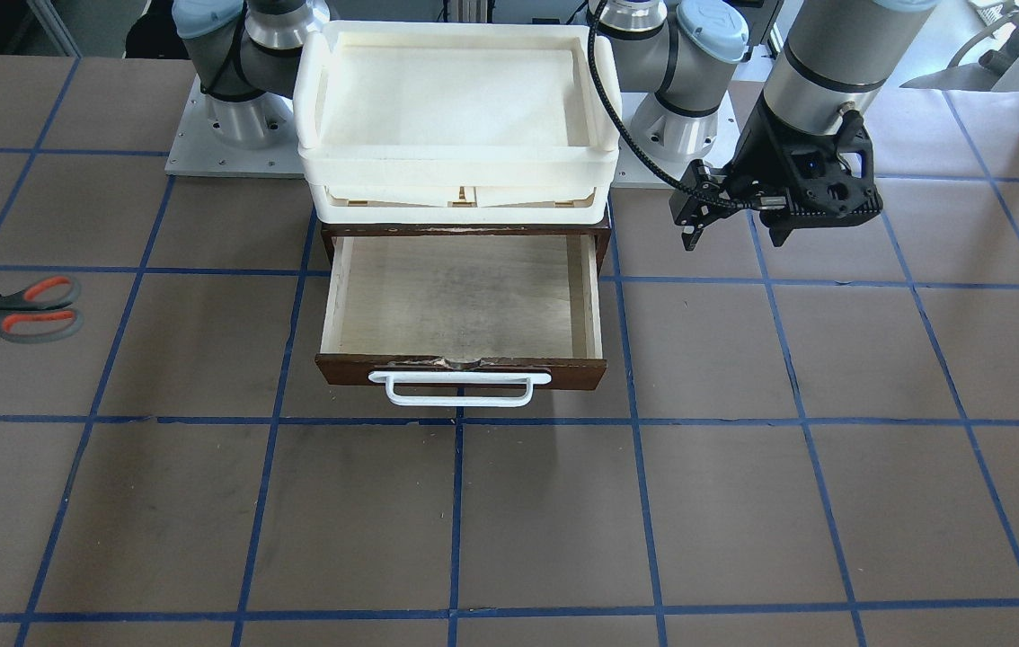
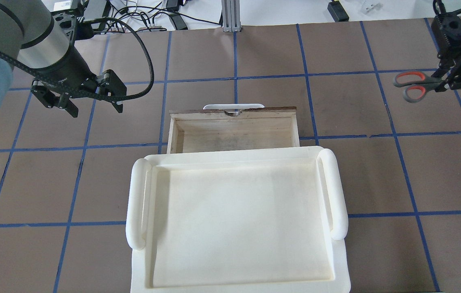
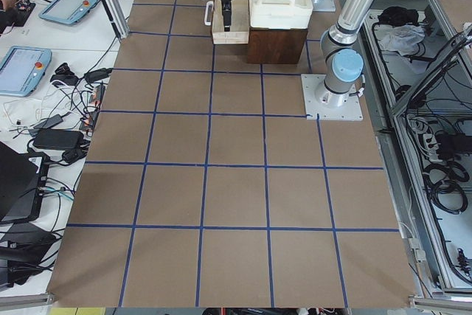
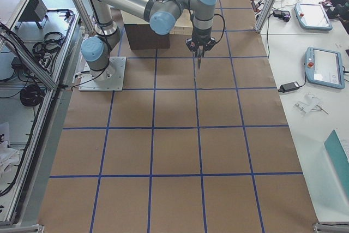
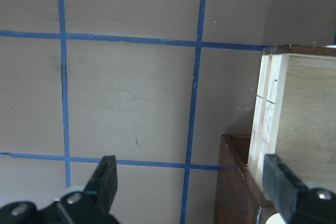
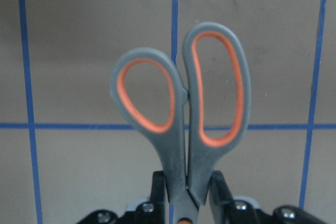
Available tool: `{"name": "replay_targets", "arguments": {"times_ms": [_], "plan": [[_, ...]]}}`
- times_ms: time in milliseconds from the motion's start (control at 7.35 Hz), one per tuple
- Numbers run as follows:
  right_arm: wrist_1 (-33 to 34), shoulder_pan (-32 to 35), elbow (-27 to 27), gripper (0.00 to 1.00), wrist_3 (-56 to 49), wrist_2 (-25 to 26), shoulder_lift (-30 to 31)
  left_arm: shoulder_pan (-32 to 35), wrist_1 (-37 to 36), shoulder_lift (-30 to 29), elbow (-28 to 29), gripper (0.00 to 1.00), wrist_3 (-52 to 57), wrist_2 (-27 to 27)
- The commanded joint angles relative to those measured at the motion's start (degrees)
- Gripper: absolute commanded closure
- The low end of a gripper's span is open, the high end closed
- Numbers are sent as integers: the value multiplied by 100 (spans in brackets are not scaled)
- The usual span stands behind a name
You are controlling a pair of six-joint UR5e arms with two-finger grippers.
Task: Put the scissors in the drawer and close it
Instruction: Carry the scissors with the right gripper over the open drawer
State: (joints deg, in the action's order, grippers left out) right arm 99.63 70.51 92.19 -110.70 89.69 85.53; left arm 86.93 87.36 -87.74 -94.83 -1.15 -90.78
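The scissors (image 2: 415,85), grey handles with orange-red loops, are held by their blades in my right gripper (image 2: 448,81), which is shut on them at the table's far right, well apart from the drawer. The right wrist view shows the handles (image 6: 184,108) sticking out past the fingers (image 6: 218,187). The scissors also show in the front-facing view (image 1: 33,310). The dark brown drawer (image 1: 460,296) stands pulled open with a bare plywood floor and a white bar handle (image 1: 460,388). My left gripper (image 2: 94,109) is open and empty, left of the drawer.
Stacked cream-white plastic trays (image 2: 234,219) sit on the cabinet above the drawer. The left wrist view shows the drawer's side wall (image 5: 270,114) close to my left gripper's right finger (image 5: 283,184). Brown table with blue tape grid all round.
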Motion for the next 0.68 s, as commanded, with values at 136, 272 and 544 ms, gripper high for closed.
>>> {"name": "replay_targets", "arguments": {"times_ms": [136, 272, 544], "plan": [[-119, 1697, -70, 100, 1791, 75, 131, 0, 1, 3, 0, 0, 1, -2], [-75, 2155, -70, 99, 2363, 14, 78, 0, 1, 3, 0, 0, 1, -2], [-22, 2903, -122, 99, 3060, -13, -159, 0, 9, 3, 0, 0, 1, -2]]}}
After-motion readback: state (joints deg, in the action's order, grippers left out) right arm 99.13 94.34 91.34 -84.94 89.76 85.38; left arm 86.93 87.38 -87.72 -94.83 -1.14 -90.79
